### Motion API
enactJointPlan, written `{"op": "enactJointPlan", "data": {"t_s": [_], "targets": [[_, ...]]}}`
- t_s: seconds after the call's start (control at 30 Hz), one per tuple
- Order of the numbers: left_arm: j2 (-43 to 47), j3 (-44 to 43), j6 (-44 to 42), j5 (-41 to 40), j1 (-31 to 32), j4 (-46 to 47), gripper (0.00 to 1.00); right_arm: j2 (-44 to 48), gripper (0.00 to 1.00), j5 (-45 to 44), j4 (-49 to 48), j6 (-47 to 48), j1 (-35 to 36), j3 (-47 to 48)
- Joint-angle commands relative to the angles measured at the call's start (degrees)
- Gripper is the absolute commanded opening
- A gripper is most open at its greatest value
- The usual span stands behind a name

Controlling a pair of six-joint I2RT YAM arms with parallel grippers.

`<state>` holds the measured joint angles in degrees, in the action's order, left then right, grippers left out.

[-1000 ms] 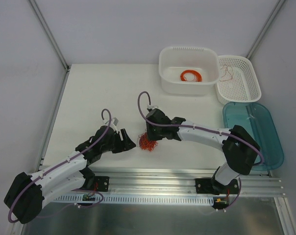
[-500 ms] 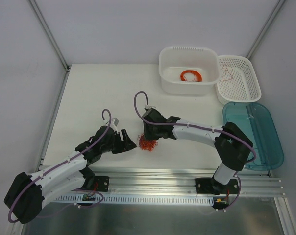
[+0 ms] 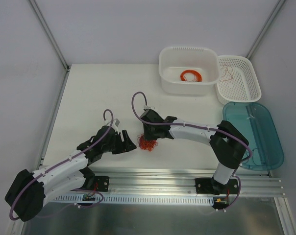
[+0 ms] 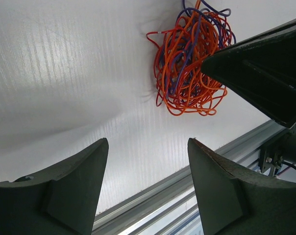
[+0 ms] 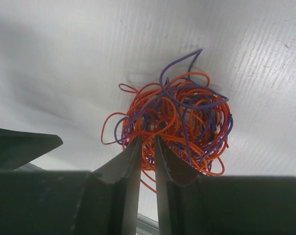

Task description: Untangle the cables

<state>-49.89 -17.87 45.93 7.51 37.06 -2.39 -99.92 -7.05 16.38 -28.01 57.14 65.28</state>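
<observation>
- The right gripper [image 5: 148, 140] has its jaws drawn almost together, only a thin slit left, pinching strands at the edge of the cables [image 5: 180, 117].
- The left gripper [image 4: 148, 147] has its jaws wide apart and holds nothing; it sits just left of the cables without touching them.
- The cables form one tight knot of orange, red and purple wire, lying on the white table [image 3: 99, 93].
- A white tub [image 3: 165, 68] holding an orange coil [image 3: 191, 76] stands well beyond the cables, to their right.

Left hand [image 4: 147, 147] wide open, low; right hand [image 5: 145, 143] fingers nearly together, arm stretched leftward.
</observation>
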Motion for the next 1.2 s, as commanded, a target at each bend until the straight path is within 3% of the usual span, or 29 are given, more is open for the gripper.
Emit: {"op": "enactJointPlan", "data": {"t_s": [0.0,0.2,0.43,0.7,1.17], "targets": [[-1.08,-1.29,-1.72,1.46,-0.14,1.16,0.66,-0.36,0.18,-1.92,0.76,-0.82,0.25,1.96],[-2.32,-2.17,-2.25,1.98,-0.14,1.69,0.67,0.42,0.01,-2.36,2.16,0.32,0.42,2.92],[-4.34,-3.40,-3.39,3.39,0.03,4.24,0.66,5.96,0.01,-3.59,7.16,3.66,0.42,4.60],[-8.29,-5.95,-3.57,4.80,0.03,9.24,0.65,10.35,0.01,1.42,9.99,8.50,0.51,7.59],[-27.01,-11.57,1.87,-0.21,1.00,17.69,0.59,17.38,0.01,6.61,5.94,10.96,0.42,5.92]]}}
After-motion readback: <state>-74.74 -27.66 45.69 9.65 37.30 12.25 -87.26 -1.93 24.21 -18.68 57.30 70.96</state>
